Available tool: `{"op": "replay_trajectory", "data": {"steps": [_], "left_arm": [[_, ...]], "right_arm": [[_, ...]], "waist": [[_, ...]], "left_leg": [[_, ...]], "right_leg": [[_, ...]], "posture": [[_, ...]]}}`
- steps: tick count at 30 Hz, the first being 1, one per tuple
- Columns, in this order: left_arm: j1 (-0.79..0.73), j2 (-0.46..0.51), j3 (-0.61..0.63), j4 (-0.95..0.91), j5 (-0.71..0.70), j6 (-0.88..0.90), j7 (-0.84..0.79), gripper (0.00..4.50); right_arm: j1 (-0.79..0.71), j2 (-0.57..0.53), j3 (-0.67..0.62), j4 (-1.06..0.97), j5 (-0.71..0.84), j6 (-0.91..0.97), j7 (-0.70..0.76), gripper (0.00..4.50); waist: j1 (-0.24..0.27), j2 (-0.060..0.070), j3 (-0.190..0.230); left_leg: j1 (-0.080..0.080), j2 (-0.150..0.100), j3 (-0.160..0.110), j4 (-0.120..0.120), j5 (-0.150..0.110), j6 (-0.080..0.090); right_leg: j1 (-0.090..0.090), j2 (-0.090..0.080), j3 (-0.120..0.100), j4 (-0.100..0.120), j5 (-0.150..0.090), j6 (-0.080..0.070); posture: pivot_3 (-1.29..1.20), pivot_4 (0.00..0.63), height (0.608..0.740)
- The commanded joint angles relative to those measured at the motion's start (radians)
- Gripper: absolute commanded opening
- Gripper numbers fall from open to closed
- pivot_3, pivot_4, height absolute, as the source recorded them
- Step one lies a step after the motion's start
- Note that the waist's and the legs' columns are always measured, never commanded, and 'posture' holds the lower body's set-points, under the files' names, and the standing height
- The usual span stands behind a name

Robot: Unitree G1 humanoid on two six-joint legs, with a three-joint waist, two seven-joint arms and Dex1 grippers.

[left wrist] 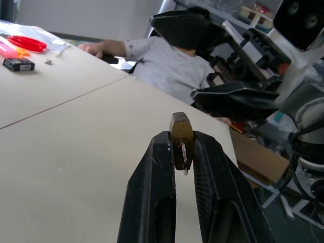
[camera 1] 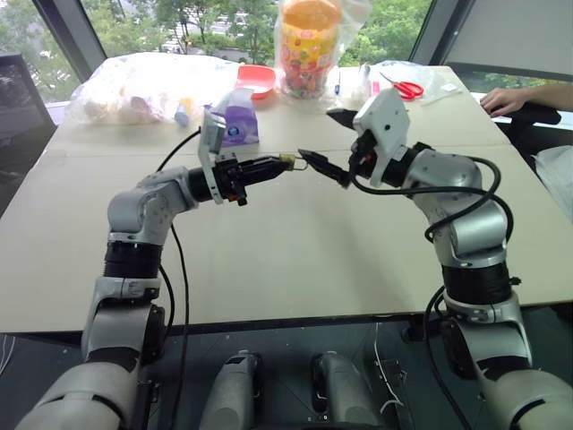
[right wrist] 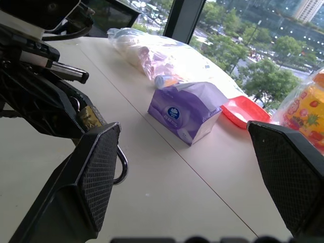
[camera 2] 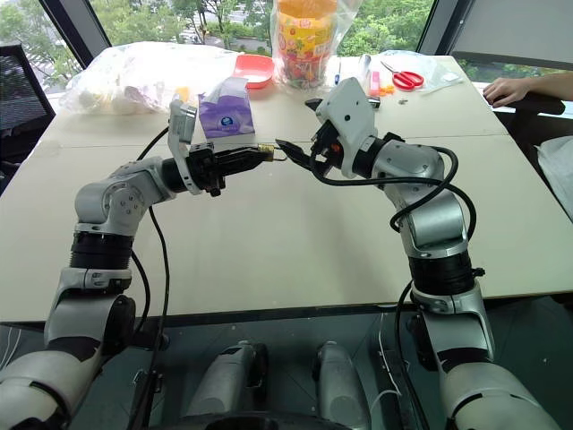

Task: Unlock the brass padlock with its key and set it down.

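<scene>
The brass padlock (left wrist: 181, 136) is a tiny golden-yellow block, scuffed and dull on its narrow side, with a thin silver shackle (right wrist: 121, 167) curving out of one end. The left gripper (camera 1: 269, 167) pinches its body between its 2 black fingers, held in the air above the tan table (camera 1: 295, 260) (well clear of the surface). Its long axis lies about level, shackle end pointing toward the right gripper (camera 1: 324, 167). That gripper's 2 fingers stand wide apart, holding nothing, just beside the shackle loop. The key cannot be made out with certainty.
</scene>
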Motion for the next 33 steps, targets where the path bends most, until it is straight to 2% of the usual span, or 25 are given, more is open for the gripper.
{"op": "replay_trajectory", "data": {"steps": [1,16,22,29,33], "left_arm": [[0.002,0.019,0.028,-0.065,-0.045,0.017,-0.007,0.0],[0.019,0.049,0.039,-0.117,-0.081,0.034,0.002,0.0],[0.019,0.032,0.018,-0.078,-0.059,0.011,0.0,0.0],[-0.006,-0.063,-0.006,0.021,-0.047,0.023,0.042,0.0],[-0.002,-0.153,-0.062,0.115,0.007,0.046,0.127,0.0]], "right_arm": [[-0.004,-0.011,0.002,0.007,0.002,-0.036,-0.002,4.15],[0.019,-0.031,0.062,0.024,0.017,-0.046,0.06,4.15],[0.071,-0.119,0.029,0.045,-0.003,-0.055,0.078,4.15],[0.173,-0.229,0.001,-0.075,0.067,0.056,0.138,4.15],[0.223,-0.288,-0.014,-0.176,0.109,0.149,0.161,4.15]], "waist": [[0.0,0.0,0.0],[0.0,0.0,0.0],[0.005,0.0,0.0],[0.004,0.0,0.0],[0.005,0.0,0.0]], "left_leg": [[0.0,0.0,0.0,0.0,0.0,0.0],[0.0,0.0,0.0,0.0,0.0,0.0],[0.0,0.0,0.0,0.0,0.0,0.0],[0.0,-0.001,0.0,0.0,0.0,0.0],[0.0,-0.001,0.0,0.001,0.0,0.0]], "right_leg": [[0.0,0.0,0.0,0.0,0.0,0.0],[0.0,0.0,0.0,0.0,0.0,0.0],[0.001,0.0,0.0,-0.001,0.0,0.0],[0.001,0.0,0.0,-0.002,0.0,0.0],[0.001,0.0,0.0,-0.002,0.0,0.0]], "posture": [[0.0,0.15,0.74],[0.0,0.15,0.74],[0.0,0.15,0.74],[0.0,0.15,0.74],[0.0,0.15,0.74]]}}
